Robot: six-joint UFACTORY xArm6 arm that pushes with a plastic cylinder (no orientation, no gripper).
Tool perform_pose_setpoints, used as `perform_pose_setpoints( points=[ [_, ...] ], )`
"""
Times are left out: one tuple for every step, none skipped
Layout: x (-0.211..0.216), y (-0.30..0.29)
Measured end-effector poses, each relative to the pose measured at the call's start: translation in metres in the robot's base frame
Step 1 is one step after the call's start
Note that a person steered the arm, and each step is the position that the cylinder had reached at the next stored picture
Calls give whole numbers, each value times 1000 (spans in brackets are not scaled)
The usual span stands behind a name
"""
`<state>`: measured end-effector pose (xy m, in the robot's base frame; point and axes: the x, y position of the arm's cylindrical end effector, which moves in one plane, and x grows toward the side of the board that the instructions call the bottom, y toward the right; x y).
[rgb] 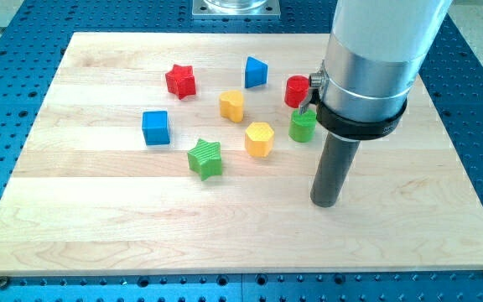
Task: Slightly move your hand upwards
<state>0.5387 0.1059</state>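
Observation:
My tip [325, 202] rests on the wooden board [99, 226] at the view's lower right of the blocks, touching none. The green cylinder [302, 127] is nearest, above and slightly left of the tip. The red cylinder [297, 91] is above it, partly behind the arm. A yellow hexagon [259, 138] and a green star [205, 158] lie to the tip's upper left. A yellow heart-like block [232, 106], a blue block [256, 72], a red star [180, 81] and a blue cube [155, 127] lie further left and up.
The arm's thick silver and black body [367, 75] covers the board's upper right. A blue perforated table [7, 50] surrounds the board. A metal base plate [236, 8] sits at the view's top edge.

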Motion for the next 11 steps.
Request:
perform_pose_setpoints(
  points=[
    [0,0],
    [1,0],
    [1,0],
    [1,0],
    [1,-1],
    [1,-1],
    [0,-1],
    [-3,-1],
    [-6,-1],
    [-11,-1],
    [-17,-1]
  ],
)
